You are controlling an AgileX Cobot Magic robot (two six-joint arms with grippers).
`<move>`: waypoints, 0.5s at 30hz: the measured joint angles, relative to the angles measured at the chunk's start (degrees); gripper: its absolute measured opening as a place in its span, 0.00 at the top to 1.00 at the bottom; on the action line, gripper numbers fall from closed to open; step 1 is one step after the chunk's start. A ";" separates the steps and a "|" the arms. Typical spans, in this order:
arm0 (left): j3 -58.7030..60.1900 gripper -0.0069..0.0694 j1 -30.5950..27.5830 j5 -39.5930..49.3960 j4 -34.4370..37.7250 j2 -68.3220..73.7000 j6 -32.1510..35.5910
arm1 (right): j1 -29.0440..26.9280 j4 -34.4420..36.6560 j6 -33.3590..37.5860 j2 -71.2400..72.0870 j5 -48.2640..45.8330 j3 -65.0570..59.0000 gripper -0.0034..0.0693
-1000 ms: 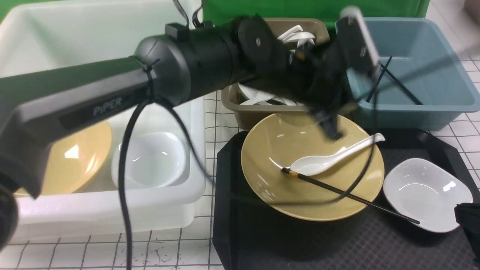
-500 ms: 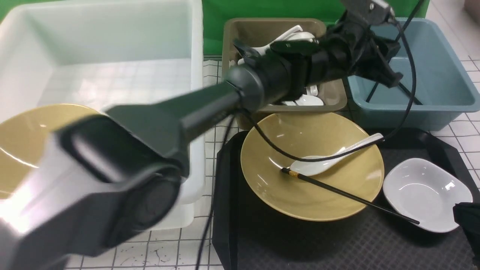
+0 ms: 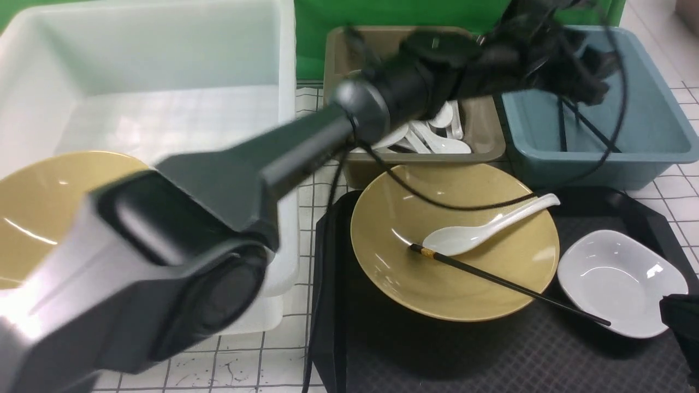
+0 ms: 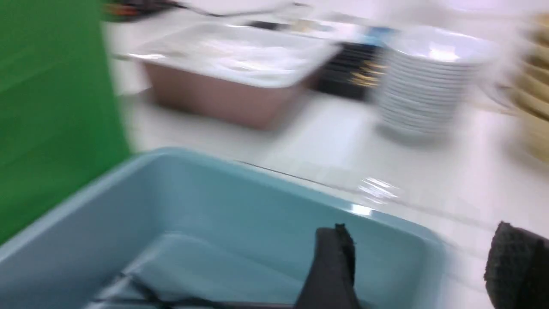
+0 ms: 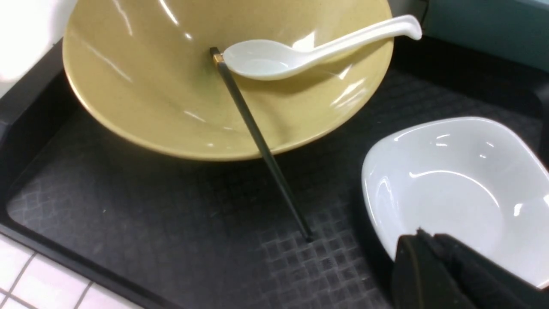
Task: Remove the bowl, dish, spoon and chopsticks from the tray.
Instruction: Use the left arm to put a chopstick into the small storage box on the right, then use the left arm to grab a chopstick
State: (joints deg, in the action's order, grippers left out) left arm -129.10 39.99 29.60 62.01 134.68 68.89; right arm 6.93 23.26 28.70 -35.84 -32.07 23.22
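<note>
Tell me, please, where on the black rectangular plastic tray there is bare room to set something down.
Bare patches: the near strip of the black textured tray, in front of the mustard-yellow bowl and left of the thin black chopstick; also the far right corner, behind the small white dish. Between bowl and dish it is crowded: the chopstick crosses there.

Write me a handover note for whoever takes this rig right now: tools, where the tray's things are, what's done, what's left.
Left tool: open, empty, above the blue bin.
Right tool: shut, in the air by the dish.
On the tray: the bowl, with the spoon and one chopstick resting in it; the dish is beside the bowl.
Done: black sticks lie in the blue bin.
Left: chopstick, spoon, bowl, dish.
</note>
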 joint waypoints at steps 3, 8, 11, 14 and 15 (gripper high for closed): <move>-0.29 0.46 0.55 13.76 -23.32 -4.43 -18.26 | 0.00 0.00 0.00 0.00 0.02 0.00 0.85; 0.79 0.80 2.46 38.55 -53.72 -9.29 -40.22 | 0.00 0.07 0.00 -0.05 0.08 0.00 0.85; 4.65 0.89 3.72 40.86 -55.66 -11.56 -40.07 | 0.00 0.06 0.00 -0.05 0.02 -0.12 0.85; 12.65 0.92 6.79 41.43 -52.46 -15.97 -34.92 | 0.00 0.06 0.00 -0.05 0.07 -0.12 0.84; 14.61 0.92 7.26 41.43 -51.89 -16.53 -33.59 | 0.00 0.06 0.00 -0.05 0.07 -0.13 0.84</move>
State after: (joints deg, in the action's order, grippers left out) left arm -114.49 47.24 71.03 10.12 118.15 35.30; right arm 6.93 23.32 28.70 -35.89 -32.00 23.08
